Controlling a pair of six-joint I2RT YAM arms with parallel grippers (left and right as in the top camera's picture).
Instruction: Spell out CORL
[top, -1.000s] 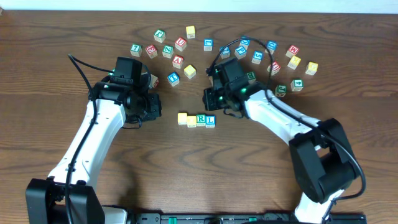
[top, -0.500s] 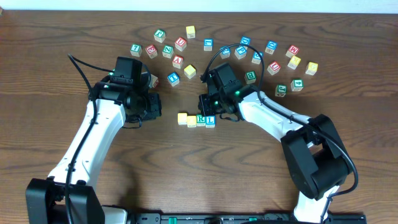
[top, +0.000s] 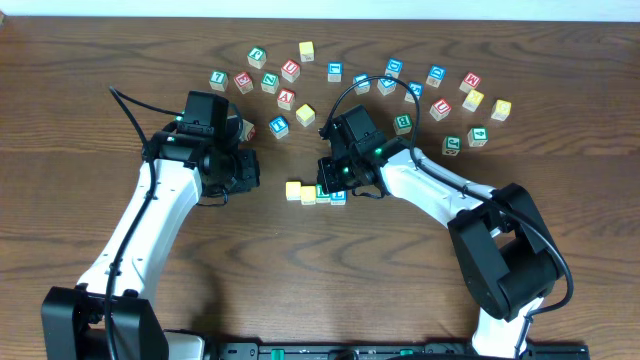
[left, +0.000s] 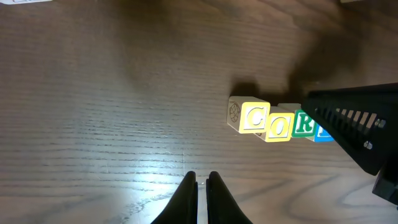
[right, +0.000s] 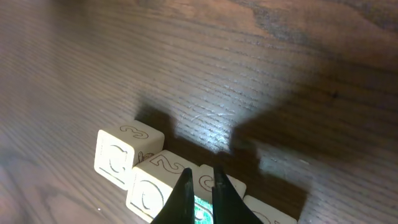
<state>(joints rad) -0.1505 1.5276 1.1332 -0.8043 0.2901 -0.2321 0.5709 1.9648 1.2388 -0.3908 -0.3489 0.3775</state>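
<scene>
Four lettered blocks (left: 278, 124) in a row — right hand (right: 200, 180) just above.

1. in the overhead view, the r block (top: 322, 189) and the l block (top: 339, 197) are being partly covered by the right gripper (top: 333, 184), but their letters are still being shown.
2. in the left wrist view, the l block is being largely hidden behind the right arm (left: 357, 127).
3. in the right wrist view, the row of blocks (right: 124, 155) is being cut off by the bottom edge, and its faces are being blurred.
4. from overhead, the jaws of the left gripper (left: 199, 179) are being hidden under its own wrist.
5. letters on several scattered blocks (top: 334, 71) are being rendered too small to read.
</scene>
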